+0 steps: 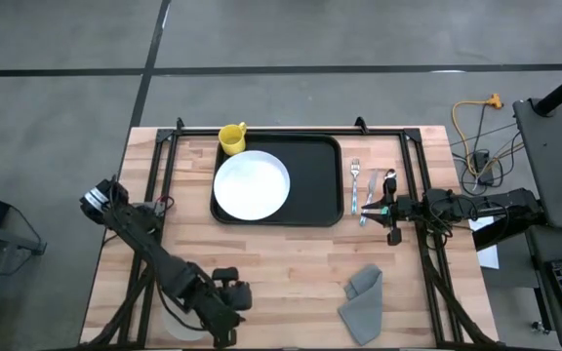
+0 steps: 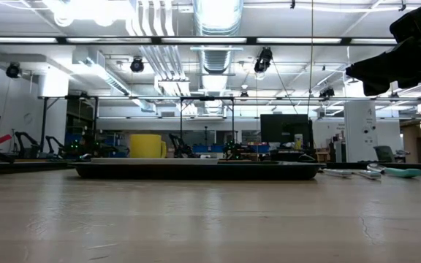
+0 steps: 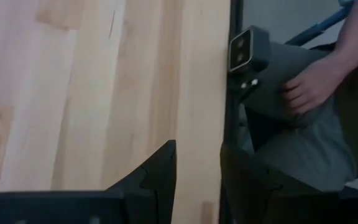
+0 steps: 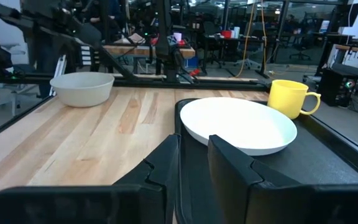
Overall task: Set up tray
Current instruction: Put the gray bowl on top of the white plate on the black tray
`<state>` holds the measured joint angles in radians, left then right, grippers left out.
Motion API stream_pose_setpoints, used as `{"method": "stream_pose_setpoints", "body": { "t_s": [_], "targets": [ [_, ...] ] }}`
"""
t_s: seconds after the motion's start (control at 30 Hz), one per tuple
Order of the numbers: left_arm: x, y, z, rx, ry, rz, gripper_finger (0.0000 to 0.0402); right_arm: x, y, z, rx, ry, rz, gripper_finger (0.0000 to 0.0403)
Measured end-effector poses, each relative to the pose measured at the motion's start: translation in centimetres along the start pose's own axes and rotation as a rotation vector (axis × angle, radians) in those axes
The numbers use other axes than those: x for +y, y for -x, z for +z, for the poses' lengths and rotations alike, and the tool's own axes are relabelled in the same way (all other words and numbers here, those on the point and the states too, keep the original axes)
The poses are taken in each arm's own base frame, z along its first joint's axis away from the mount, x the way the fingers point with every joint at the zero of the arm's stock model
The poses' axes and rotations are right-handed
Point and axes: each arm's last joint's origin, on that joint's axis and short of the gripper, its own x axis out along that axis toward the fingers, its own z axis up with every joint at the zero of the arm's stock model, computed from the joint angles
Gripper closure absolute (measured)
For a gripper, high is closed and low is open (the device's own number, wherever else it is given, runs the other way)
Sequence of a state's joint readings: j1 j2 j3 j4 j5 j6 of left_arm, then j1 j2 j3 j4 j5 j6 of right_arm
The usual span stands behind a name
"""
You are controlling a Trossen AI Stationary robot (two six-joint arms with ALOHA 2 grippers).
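From above, the tray is lying at the 12 o'clock part of the table, long side across. The white plate is sitting in its left half, and the yellow mug is standing at the tray's 11 o'clock corner, on the rim or just outside; I cannot tell which. My right claw is hovering at 3 o'clock from the tray, over the fork and the other cutlery beside it, I think because cutlery is the next thing to go on the tray. My left claw is moving at 7 o'clock near the table edge. A grey cloth is lying at 5 o'clock. A bowl under my left arm is almost hidden.

From table height, the tray is showing only as a thin dark line, with the mug behind it. The cutlery is at 3 o'clock, hard to separate.

My left wrist camera is showing my left fingers standing a narrow gap apart and holding nothing. A person's hand is resting beyond the table edge.

My right wrist camera is showing my right fingers also narrowly apart and empty, pointing toward the plate, the mug and a white bowl. The cutlery below is out of this picture.
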<state>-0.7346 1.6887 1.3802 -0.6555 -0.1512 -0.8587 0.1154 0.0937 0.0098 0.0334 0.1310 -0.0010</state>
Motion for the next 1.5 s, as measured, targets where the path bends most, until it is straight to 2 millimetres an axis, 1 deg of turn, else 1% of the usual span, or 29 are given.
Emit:
{"method": "stream_pose_setpoints", "body": {
  "t_s": [0.1, 0.2, 0.27, 0.37, 0.5, 0.63, 0.73, 0.83, 0.97, 1.13, 1.33, 1.5],
  "targets": [
    [-1.5, -0.1, 0.8, 0.017, -0.019, 0.015, 0.0297, 0.0, 0.0, 0.0, 0.000, 0.000, 0.000, 0.0326],
    [-3.0, -0.3, 1.2, 0.097, -0.043, 0.048, 0.0297, 0.0, 0.0, 0.0, -0.001, 0.000, 0.001, 0.0331],
    [-3.8, -0.4, 1.1, 0.174, -0.063, 0.114, 0.0297, 0.0, 0.0, 0.0, -0.001, 0.000, 0.000, 0.0334],
    [-5.4, -0.8, 1.0, 0.246, -0.033, 0.195, 0.0297, 0.0, 0.0, 0.0, 0.000, 0.000, 0.000, 0.0335],
    [-7.7, -1.6, 0.6, 0.277, -0.019, 0.229, 0.0297, 0.0, 0.0, 0.0, 0.000, 0.000, 0.000, 0.0330],
    [-9.2, -2.8, -0.4, 0.304, 0.033, 0.277, 0.0297, 0.0, 0.0, 0.0, 0.000, 0.000, 0.000, 0.0325],
    [-9.4, -3.2, -1.3, 0.328, 0.099, 0.352, 0.0297, 0.0, 0.0, 0.0, 0.000, 0.000, 0.001, 0.0323],
    [-9.2, -3.4, -2.3, 0.347, 0.157, 0.428, 0.0297, 0.0, 0.0, 0.0, 0.000, 0.000, 0.000, 0.0326],
    [-9.1, -3.5, -3.1, 0.341, 0.226, 0.465, 0.0297, 0.0, 0.0, 0.0, 0.000, 0.000, 0.000, 0.0332],
    [-8.7, -4.0, -3.6, 0.346, 0.245, 0.497, 0.0297, 0.0, 0.0, 0.0, 0.000, 0.000, 0.001, 0.0334],
    [-7.9, -4.9, -4.4, 0.368, 0.242, 0.550, 0.0297, 0.0, 0.0, 0.0, 0.000, 0.000, 0.000, 0.0326],
    [-7.7, -5.1, -4.5, 0.365, 0.270, 0.570, 0.0297, 0.0, 0.0, 0.0, 0.000, 0.000, 0.000, 0.0324]
  ]
}}
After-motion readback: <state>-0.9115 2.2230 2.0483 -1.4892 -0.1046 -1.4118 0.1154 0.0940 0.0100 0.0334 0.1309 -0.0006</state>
